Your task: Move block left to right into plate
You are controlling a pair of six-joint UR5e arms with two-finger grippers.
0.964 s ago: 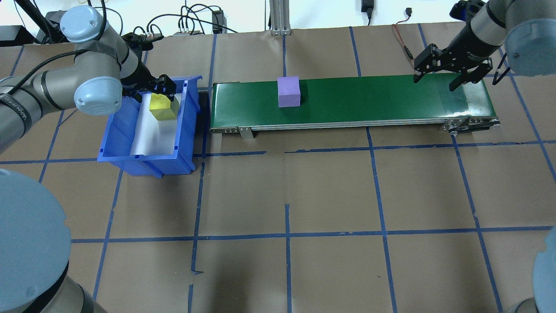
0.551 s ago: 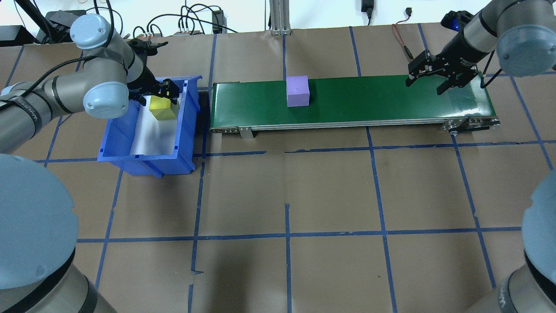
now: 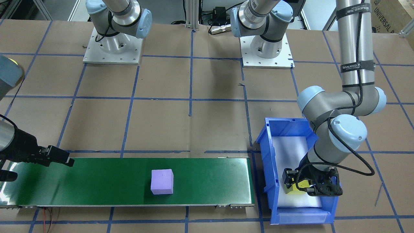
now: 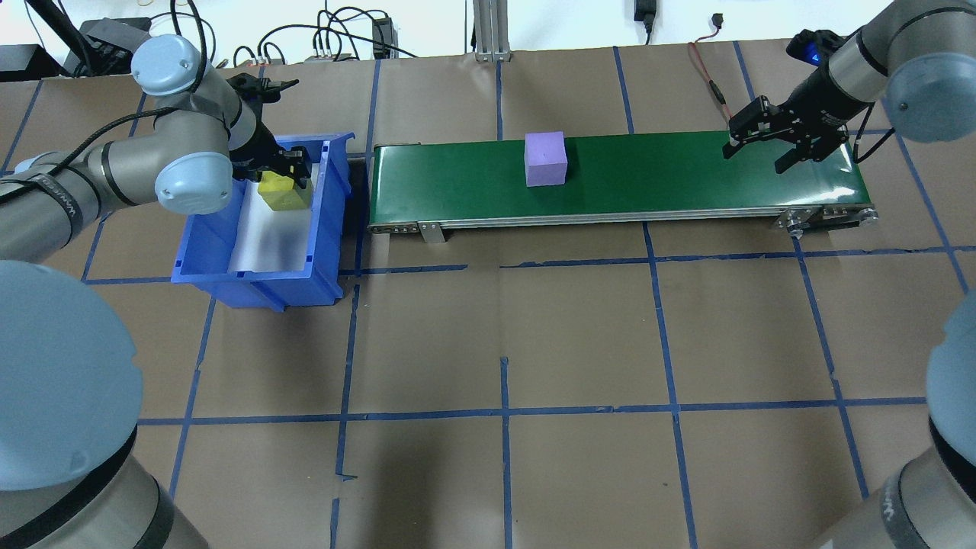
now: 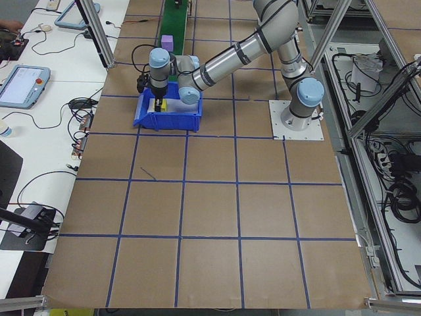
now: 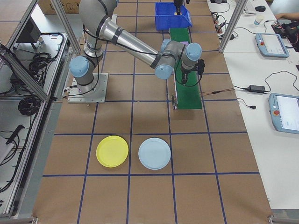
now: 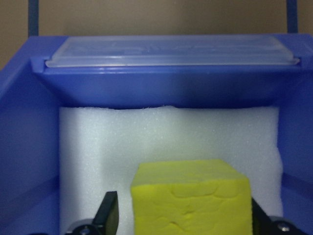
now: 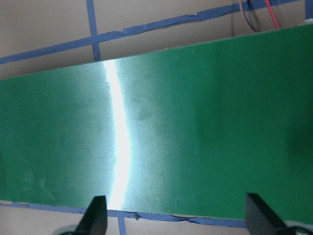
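Yellow foam is in the space between the fingers of the left pincer, which is closing around a yellow block inside a blue bin. In the left wrist view, the dark fingertips are on both sides of the block, which sits on white foam padding lining the bin floor. The bin stands on the bench just beside the left end of a green conveyor belt, as seen from overhead.

A purple block rests upright on the belt, a little left of its middle in the overhead view, well apart from both pincers.

The right pincer hangs over the right end of the belt with its fingers spread apart and nothing between them. The right wrist view shows only bare green belt, with a bright streak of reflected light, between the two dark fingertips.

The yellow plate lies flat on the bench, shown whole only in the view from the robot's right side. It is well apart from the belt's end, on the nearer side of that view, with nothing on it. A pale blue plate lies just beside it.

Brown paper marked with a grid of blue tape covers the bench.
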